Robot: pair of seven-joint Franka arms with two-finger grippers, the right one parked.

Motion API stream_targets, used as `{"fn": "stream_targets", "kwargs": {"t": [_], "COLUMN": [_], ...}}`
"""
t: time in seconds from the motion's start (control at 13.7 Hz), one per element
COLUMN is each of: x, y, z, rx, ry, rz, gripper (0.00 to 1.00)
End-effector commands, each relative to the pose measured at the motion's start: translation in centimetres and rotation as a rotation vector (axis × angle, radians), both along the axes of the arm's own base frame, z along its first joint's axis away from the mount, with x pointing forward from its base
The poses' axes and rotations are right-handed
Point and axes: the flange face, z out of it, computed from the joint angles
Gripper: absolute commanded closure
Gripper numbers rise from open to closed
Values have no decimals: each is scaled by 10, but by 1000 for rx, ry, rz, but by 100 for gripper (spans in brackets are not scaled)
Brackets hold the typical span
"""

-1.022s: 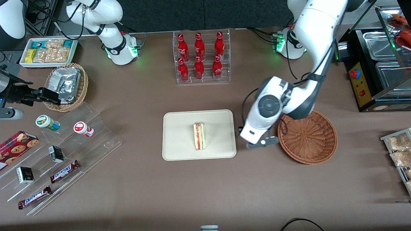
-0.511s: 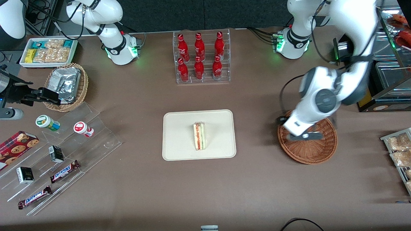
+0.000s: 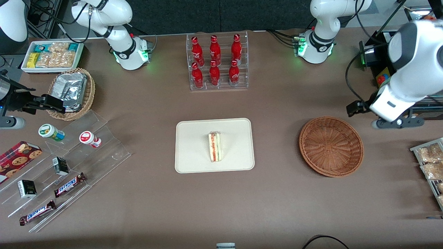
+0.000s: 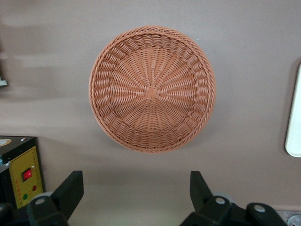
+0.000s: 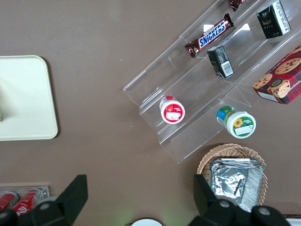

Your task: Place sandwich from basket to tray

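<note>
The sandwich [image 3: 215, 146], a cream wedge with red and green filling, lies on the cream-white tray [image 3: 193, 138] in the middle of the table. The reddish-brown wicker basket [image 3: 331, 146] is empty; it also shows in the left wrist view [image 4: 152, 89]. My left gripper [image 3: 398, 123] hangs above the table beside the basket, toward the working arm's end and a little farther from the front camera. In the left wrist view the gripper [image 4: 135, 188] is open and empty, with its fingers [image 4: 70, 188] spread wide. The tray's edge [image 4: 295, 117] shows there too.
A black machine with a red button [image 3: 387, 90] stands close by the gripper. A tray of snack packets [image 3: 429, 162] lies nearer the camera. A rack of red bottles [image 3: 217, 61] stands farther back. An acrylic shelf with snacks [image 3: 65, 166] and a tan foil-pack basket [image 3: 71, 92] lie toward the parked arm's end.
My left gripper has moved from beside the tray, over the basket, out toward the working arm's end of the table. The sandwich has stayed on the tray.
</note>
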Motion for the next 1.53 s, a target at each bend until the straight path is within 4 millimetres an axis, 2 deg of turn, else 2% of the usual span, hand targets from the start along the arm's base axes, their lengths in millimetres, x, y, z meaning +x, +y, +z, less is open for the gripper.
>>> {"fn": "stream_targets", "kwargs": {"t": [0.0,0.15,0.22,0.29,0.51,0.73,1.31,1.46], "x": [-13,-13,-12,-12,-10,-10,-10,-14], "y": [-4,-4,-5,-5,-14,-12,-14,-26], "z": [41,79,92,97,88,93,92,94], "rx": [-2,-5,-7,-5,9,-2,-1,2], "ry": [15,20,9,8,42,34,37,50], "rz": [1,-2,-5,1,-13,-9,-12,-35], "gripper": [0,0,0,0,0,0,0,0]}}
